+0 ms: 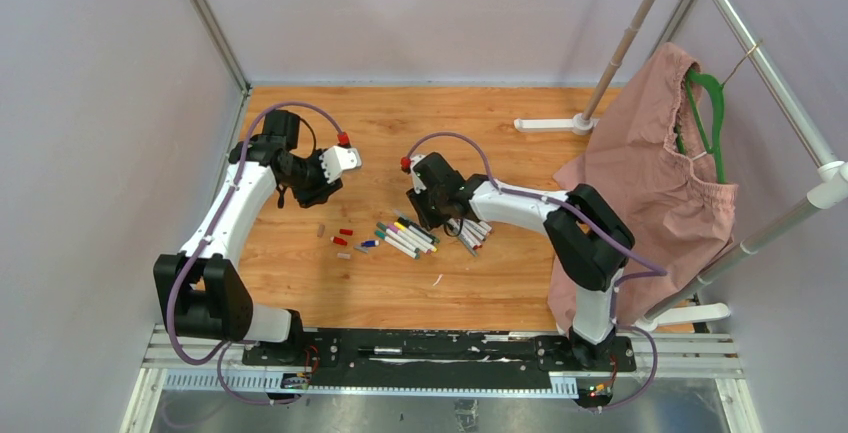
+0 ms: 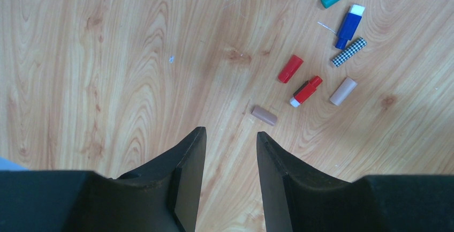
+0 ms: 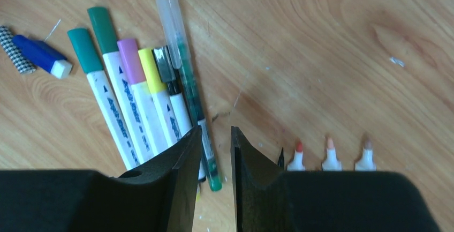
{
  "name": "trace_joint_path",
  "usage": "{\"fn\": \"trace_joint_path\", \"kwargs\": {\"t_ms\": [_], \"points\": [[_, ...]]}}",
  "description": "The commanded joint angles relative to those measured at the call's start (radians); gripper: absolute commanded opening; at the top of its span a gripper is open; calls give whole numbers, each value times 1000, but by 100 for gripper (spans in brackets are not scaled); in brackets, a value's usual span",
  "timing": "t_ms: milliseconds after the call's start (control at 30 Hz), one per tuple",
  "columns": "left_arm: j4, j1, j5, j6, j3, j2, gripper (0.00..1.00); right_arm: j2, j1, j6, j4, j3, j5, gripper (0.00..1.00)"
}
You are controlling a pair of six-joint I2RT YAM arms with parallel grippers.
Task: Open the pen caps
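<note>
Several loose pen caps lie on the wooden table: a brown one (image 2: pixel 264 116), a red one (image 2: pixel 290 68), a red-and-black one (image 2: pixel 306 90), a beige one (image 2: pixel 343 91), a checkered one (image 2: pixel 349 52) and a blue one (image 2: pixel 349 25). My left gripper (image 2: pixel 230 133) is open and empty above bare wood just short of the brown cap. Capped markers lie in a row with green (image 3: pixel 80 50), purple (image 3: pixel 128 55) and yellow (image 3: pixel 150 63) caps. My right gripper (image 3: pixel 216 129) is narrowly open and empty over their barrels, beside a thin green pen (image 3: pixel 195 103). Three uncapped marker tips (image 3: pixel 330 154) show to its right.
A pink garment (image 1: pixel 650 183) hangs on a green hanger from a white rack (image 1: pixel 640 23) at the right. The rack's foot (image 1: pixel 550 124) rests on the table at the back. The pen pile (image 1: pixel 410 236) lies mid-table between the arms. Grey walls enclose the table.
</note>
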Motion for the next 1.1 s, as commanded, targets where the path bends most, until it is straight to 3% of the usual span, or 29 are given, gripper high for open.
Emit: {"fn": "trace_joint_path", "kwargs": {"t_ms": [0,300,833,967,1067], "points": [[-15,6,29,-15,16,-18,45,74,-5,-26,-53,75,-28,32],[-15,12,19,-12,3,-19,45,146,-5,-11,-56,139,-46,32],[-22,59,38,-29,43,-6,45,146,8,-64,-42,44,4,34],[-28,59,57,-38,54,-4,45,152,8,-68,-35,38,12,30],[-29,59,73,-40,55,-1,46,162,0,-67,-33,44,28,20]]}}
